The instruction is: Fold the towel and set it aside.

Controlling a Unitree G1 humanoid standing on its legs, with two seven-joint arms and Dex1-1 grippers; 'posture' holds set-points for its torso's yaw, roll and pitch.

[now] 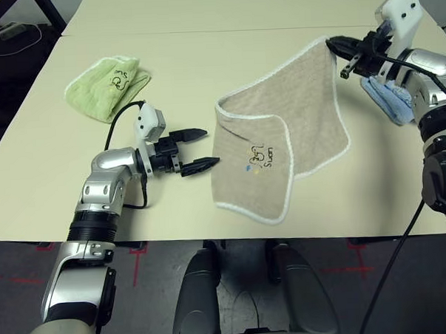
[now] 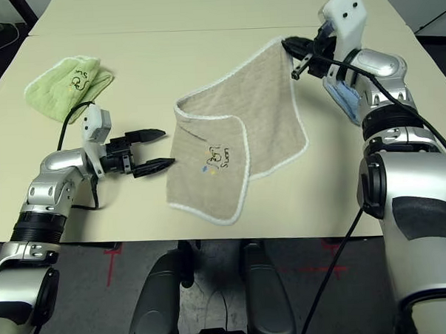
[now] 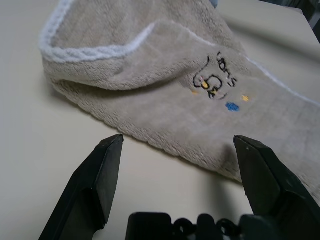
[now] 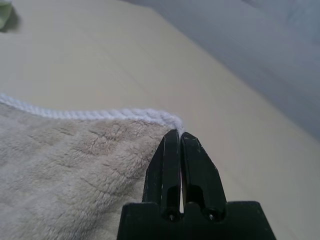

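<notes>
At lower left of the head view, the left gripper (image 1: 195, 148) waits with jaws spread beside the near edge of the towel (image 1: 281, 146) — tan, half-doubled at centre frame. At upper right, the right gripper (image 1: 338, 49) pinches a lifted corner. The bite looks shallow — the hem could slip free, or the doubled flap drag open.

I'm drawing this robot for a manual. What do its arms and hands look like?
Both arms are silver metal segments with black joint bands. The left hand and right hand each have two black tapered fingers. A white block sits on each wrist, and black cables loop along the forearms.
</notes>
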